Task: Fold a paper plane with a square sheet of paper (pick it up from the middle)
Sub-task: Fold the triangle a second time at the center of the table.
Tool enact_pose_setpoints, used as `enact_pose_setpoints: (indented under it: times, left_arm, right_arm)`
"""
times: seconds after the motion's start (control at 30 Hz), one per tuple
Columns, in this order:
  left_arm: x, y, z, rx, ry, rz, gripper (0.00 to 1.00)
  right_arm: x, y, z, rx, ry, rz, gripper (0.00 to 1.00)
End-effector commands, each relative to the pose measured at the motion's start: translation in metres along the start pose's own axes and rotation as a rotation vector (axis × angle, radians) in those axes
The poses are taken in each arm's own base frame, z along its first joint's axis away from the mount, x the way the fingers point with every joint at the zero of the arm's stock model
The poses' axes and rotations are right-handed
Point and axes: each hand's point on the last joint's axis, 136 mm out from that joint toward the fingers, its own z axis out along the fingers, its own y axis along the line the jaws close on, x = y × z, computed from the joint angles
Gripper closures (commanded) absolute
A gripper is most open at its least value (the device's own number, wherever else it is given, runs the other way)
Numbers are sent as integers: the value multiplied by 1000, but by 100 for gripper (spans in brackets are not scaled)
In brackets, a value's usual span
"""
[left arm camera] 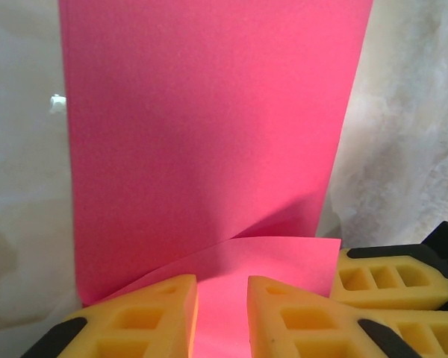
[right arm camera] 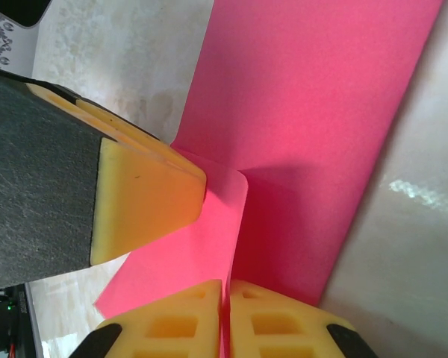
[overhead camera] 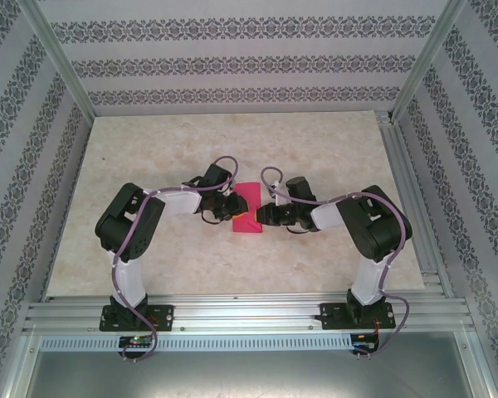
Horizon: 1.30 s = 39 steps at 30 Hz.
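Note:
The square sheet of paper (overhead camera: 249, 211) is bright pink and lies mid-table as a long folded strip (left arm camera: 209, 149). Its near corner is lifted into a curved flap (right arm camera: 209, 224). My right gripper (right arm camera: 225, 298) is slightly open around the edge of this flap. It reaches in from the right (overhead camera: 264, 215). My left gripper (left arm camera: 222, 298) comes in from the left (overhead camera: 231, 209), jaws slightly apart, with the pink flap showing in the gap. One of its fingers (right arm camera: 149, 201) rests on the flap. The paper plane is out of view.
The marble-patterned table (overhead camera: 149, 249) is bare around the paper. Aluminium rails (overhead camera: 232, 313) run along the near edge and right side. Patterned walls (overhead camera: 232, 66) close in the back and both sides. The arms' elbows (overhead camera: 129, 217) (overhead camera: 382, 224) stand on either side of the paper.

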Motion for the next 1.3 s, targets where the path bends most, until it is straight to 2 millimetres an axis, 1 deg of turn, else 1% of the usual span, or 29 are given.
enact_pose_setpoints:
  times: [0.0,0.13,0.17,0.27,0.33,0.43,0.47,0.6,0.67,0.8,0.87,1.0,1.13,1.27]
  left_arm:
    - [9,17,7,-56,4,4,73]
    - [9,18,8,-58,9,9,73]
    - [9,18,8,-60,10,11,73]
    - [10,19,7,-71,13,18,73]
    - [9,19,7,-69,11,20,73]
    - [9,18,9,-68,13,19,73]
    - [8,17,8,-66,11,21,73]
    - [8,17,8,-67,12,23,73]
    - [8,16,8,-63,13,25,73]
    - [8,16,8,-61,15,28,73]
    - [8,15,8,-60,18,31,73]
    - [8,14,8,-55,19,35,73]
    - [8,13,8,-53,21,38,73]
    - [8,12,8,-52,24,41,73]
  right_arm:
    - [-1,-10,2,48,-2,-14,89]
    - [-5,-4,-2,46,-9,-14,84]
    - [-8,0,-5,46,-15,-18,81]
    - [-17,10,-19,64,-54,-36,77]
    - [-21,12,-29,92,-74,-48,75]
    - [-20,24,-39,76,-76,-61,75]
    - [-20,29,-41,68,-78,-66,77]
    - [-7,47,-39,2,-30,-58,84]
    - [3,47,-33,4,1,-56,88]
    - [16,45,-23,6,53,-35,91]
    - [18,40,-20,26,55,-20,91]
    - [23,34,-13,32,88,2,90]
    - [21,28,-13,57,71,4,90]
    - [31,23,-9,60,113,28,90]
